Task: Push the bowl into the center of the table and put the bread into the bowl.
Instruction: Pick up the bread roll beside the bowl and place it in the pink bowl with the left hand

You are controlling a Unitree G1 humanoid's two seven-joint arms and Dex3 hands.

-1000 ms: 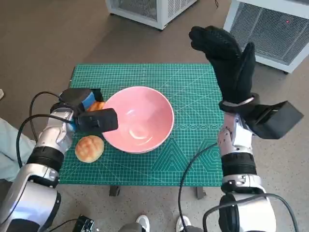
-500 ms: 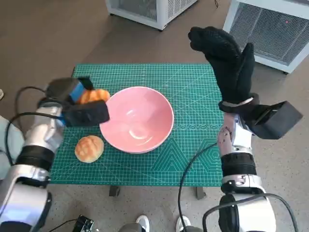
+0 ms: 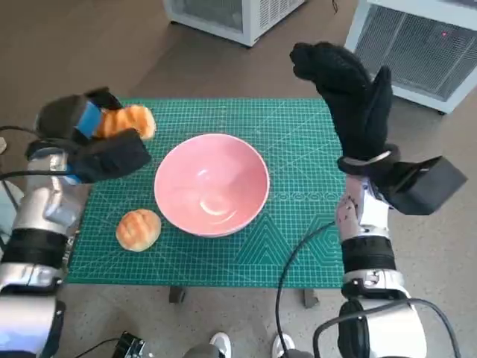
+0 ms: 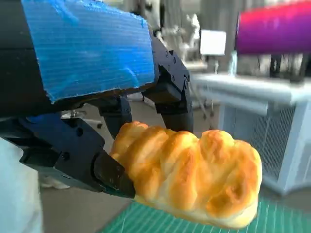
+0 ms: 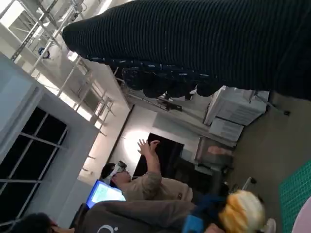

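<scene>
Head view: the pink bowl (image 3: 212,184) sits about mid-table on the green cutting mat (image 3: 298,149). The left hand (image 3: 82,127) is raised over the mat's far left corner, its fingers clamped on a braided bread roll (image 3: 128,121), clear of the mat and left of the bowl. A second, round bun (image 3: 138,229) lies on the mat just beside the bowl's near left edge. The right hand (image 3: 346,93) is lifted above the table's right side, fingers held upright with the thumb apart, holding nothing. White ventilated cabinets (image 3: 417,45) stand on the floor beyond the table.

Left wrist view: black fingers (image 4: 114,172) pinch one end of the golden braided roll (image 4: 187,177), mat below.

Right wrist view: the glove (image 5: 204,43) fills the top; a person (image 5: 146,182) raises an arm in the background; the roll (image 5: 243,213) shows blurred.
</scene>
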